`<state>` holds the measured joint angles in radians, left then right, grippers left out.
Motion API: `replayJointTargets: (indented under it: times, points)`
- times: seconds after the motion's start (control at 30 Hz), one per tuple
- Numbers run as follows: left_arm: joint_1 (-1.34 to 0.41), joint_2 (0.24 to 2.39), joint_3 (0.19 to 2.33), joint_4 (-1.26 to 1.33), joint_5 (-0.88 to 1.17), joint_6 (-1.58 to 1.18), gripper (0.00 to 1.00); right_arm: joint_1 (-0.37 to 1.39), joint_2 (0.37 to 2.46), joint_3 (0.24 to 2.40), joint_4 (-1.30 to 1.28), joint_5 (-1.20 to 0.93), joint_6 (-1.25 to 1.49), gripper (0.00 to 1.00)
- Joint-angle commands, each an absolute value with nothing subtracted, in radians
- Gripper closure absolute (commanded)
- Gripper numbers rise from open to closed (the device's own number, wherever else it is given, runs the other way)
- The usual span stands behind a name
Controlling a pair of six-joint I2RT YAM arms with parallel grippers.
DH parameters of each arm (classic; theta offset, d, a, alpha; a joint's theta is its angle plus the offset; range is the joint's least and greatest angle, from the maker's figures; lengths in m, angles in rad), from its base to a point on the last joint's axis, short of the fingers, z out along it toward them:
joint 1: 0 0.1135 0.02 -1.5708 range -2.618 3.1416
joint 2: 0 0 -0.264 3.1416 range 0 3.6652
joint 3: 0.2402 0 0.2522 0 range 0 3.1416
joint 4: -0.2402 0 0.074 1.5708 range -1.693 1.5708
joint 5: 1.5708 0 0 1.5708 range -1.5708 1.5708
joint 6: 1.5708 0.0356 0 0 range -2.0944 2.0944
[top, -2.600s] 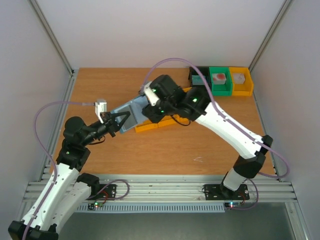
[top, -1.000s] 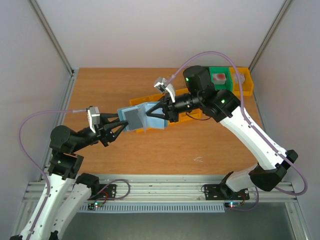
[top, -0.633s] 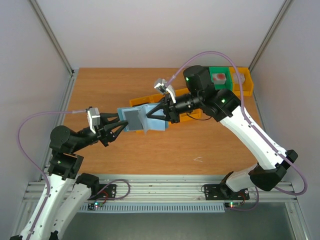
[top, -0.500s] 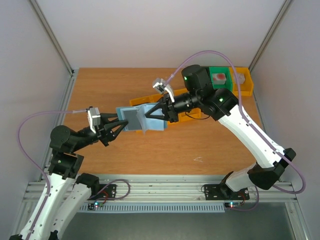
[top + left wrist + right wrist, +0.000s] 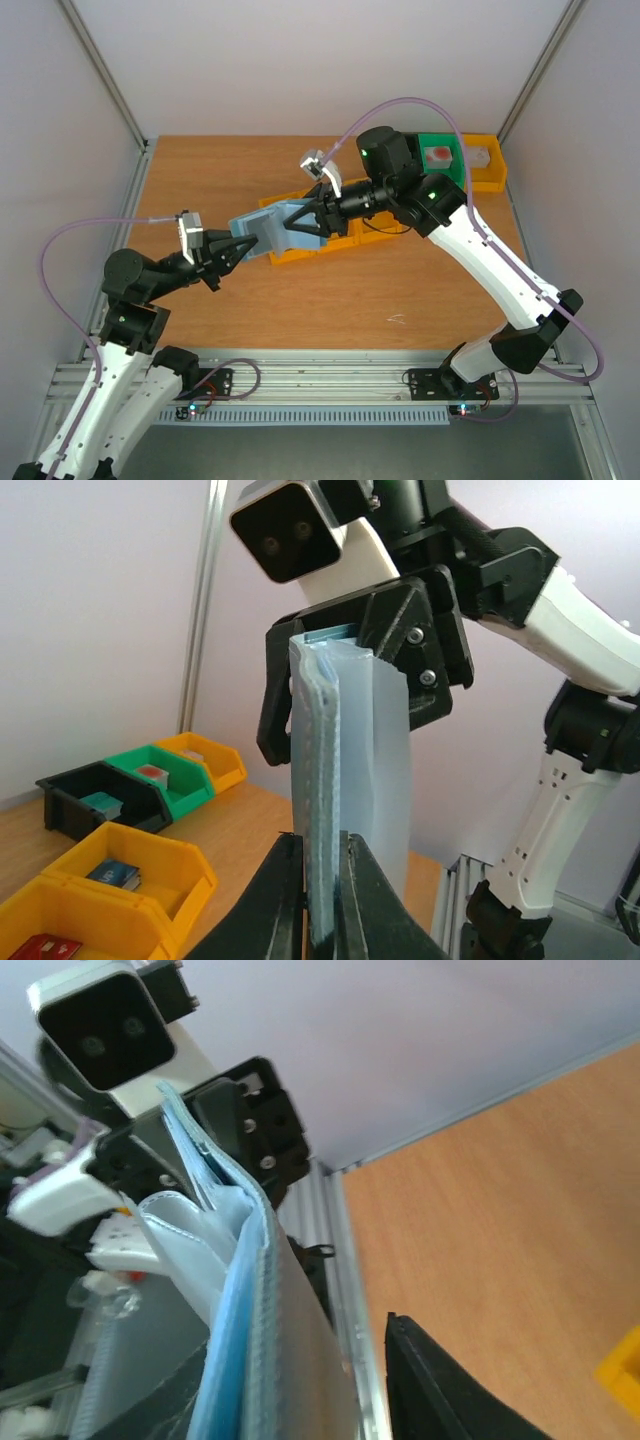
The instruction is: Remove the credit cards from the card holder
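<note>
- Top view: left gripper [image 5: 228, 248] pinches the card holder [image 5: 258, 230], aloft by three yellow bins [image 5: 300, 256]; right gripper [image 5: 290, 222] straddles its other end, jaws parted.
- Left wrist: one bin holds a blue card [image 5: 113, 874], its neighbour a red card [image 5: 45, 946]; black bin [image 5: 60, 791] holds a teal block [image 5: 100, 803].
- Right wrist: one finger [image 5: 440, 1390] stands clear of the card holder.

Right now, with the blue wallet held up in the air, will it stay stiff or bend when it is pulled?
Probably floppy: the wallet is thin layers with wavy edges. Its clear sleeves look glossy, so likely slippery. Probably light: it is small and thin.
</note>
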<state>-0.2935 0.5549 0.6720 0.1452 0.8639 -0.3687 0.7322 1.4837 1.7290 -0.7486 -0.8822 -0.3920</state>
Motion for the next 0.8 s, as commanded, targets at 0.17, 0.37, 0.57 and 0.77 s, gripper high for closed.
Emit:
replayJointTargets:
  times: [0.17, 0.37, 0.57, 0.77]
  points:
    - [-0.299, 0.526, 0.692, -0.094, 0.536, -0.097, 1.00, 0.676, 1.415, 1.807, -0.872, -0.418, -0.362, 0.50]
    - [-0.300, 0.544, 0.707, -0.125, 0.390, -0.056, 1.00, 0.884, 1.432, 1.825, -0.864, 0.004, -0.323, 0.39]
    - [-0.299, 0.552, 0.709, -0.118, 0.416, -0.140, 1.00, 1.078, 1.570, 1.918, -0.769, 0.102, -0.249, 0.37]
    - [-0.300, 0.545, 0.694, -0.083, 0.487, -0.197, 1.00, 1.065, 1.655, 1.978, -0.768, 0.095, -0.191, 0.31]
